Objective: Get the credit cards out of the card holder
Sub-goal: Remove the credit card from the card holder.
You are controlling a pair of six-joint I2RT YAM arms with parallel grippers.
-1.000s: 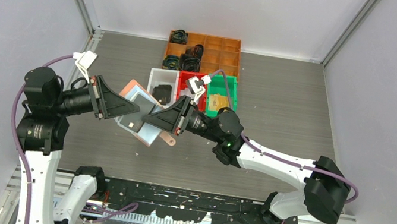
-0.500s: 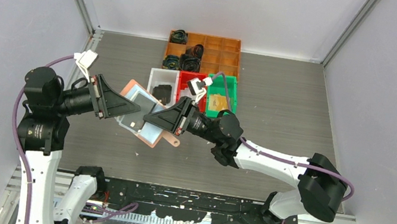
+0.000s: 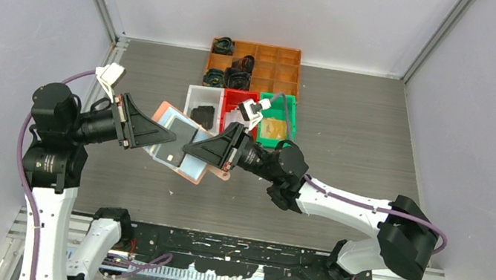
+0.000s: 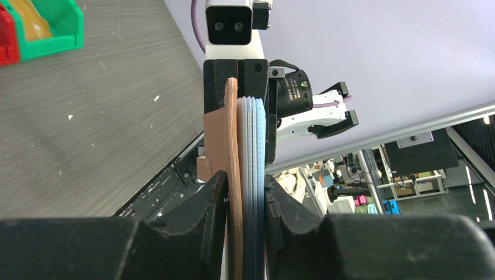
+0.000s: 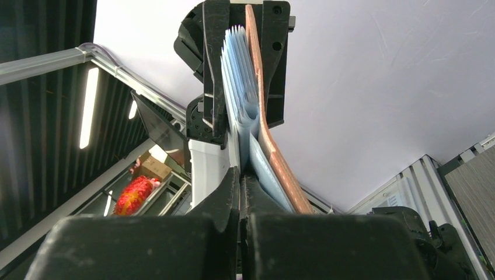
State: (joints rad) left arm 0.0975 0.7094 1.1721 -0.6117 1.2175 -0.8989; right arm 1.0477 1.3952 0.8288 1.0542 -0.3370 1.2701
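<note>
The card holder, tan-pink back and grey-blue pocket face, hangs in the air between both arms. My left gripper is shut on its left edge; in the left wrist view the holder stands edge-on between the jaws of my left gripper. My right gripper is shut at the holder's pocket face, on the edge of a black card that shows partly out of a slot. In the right wrist view the holder's layers run down into the shut jaws of my right gripper. The whitish-silver card is not visible.
Behind the holder stand a white bin with a black thing in it, a red bin and a green bin holding an orange-yellow flat thing. Further back, an orange tray holds black coiled bundles.
Both grippers and the card holder have shifted slightly to the right. More of the black card shows on the pocket face than before.
</note>
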